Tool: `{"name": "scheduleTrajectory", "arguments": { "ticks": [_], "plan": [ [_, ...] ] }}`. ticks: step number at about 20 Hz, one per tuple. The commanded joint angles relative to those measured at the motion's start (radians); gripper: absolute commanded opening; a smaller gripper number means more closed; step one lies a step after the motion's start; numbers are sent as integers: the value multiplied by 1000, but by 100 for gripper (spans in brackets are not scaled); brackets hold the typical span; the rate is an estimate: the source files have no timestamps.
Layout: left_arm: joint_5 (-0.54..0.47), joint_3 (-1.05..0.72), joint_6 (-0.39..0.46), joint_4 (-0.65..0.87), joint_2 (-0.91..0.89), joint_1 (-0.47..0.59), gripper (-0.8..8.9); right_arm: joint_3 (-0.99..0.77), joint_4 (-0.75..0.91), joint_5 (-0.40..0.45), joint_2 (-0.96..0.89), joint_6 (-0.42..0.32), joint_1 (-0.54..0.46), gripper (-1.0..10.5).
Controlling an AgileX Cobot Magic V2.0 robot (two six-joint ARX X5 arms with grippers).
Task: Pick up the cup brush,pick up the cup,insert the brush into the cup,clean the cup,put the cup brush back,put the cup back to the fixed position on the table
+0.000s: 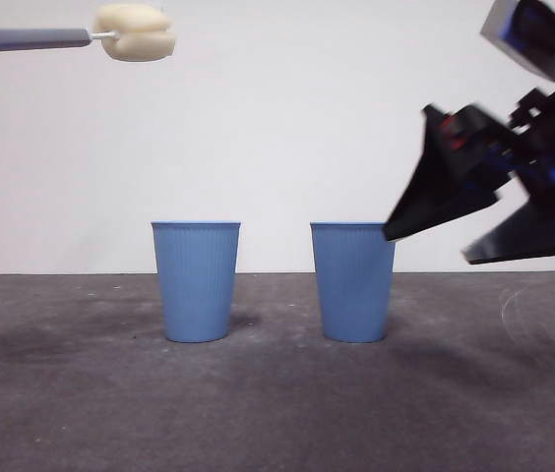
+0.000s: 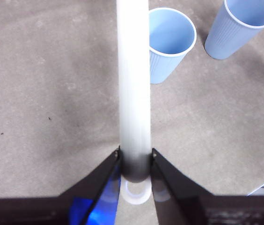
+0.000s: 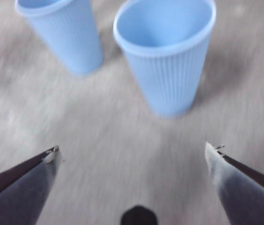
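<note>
Front view: two blue cups stand upright on the table [image 1: 277, 393], apart from each other. The left cup [image 1: 196, 280] is at centre-left; the right cup [image 1: 353, 280] is at centre-right. The cup brush [image 1: 71, 39] hangs level in the upper left of the frame. The right gripper [image 1: 460, 236], blurred, enters from the right edge beside the right cup's rim.

Left wrist view: the left gripper [image 2: 135, 161] is clamped on the brush handle.

Right wrist view: the right gripper's jaws are spread wide and empty, the nearer cup ahead of them.
</note>
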Motion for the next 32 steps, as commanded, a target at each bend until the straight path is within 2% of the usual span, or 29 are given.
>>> {"name": "scheduleTrajectory", "arguments": {
  "ticks": [1,4,6,12,26,32],
  "plan": [
    [4,0,15,2,-4,2,-9,-26,156,52,83,38,18,595],
    [4,0,18,-6,-4,2,-9,-26,341,65,224,61,21,595],
    [3,0,32,-23,-4,2,-9,-26,423,90,313,67,21,595],
    [4,0,39,-29,-6,2,-9,-19,649,99,502,91,21,595],
    [3,0,57,-30,-6,2,-9,181,690,101,735,90,22,592],
    [3,0,57,-30,-6,2,-9,194,689,105,742,88,34,270]
  ]
}}
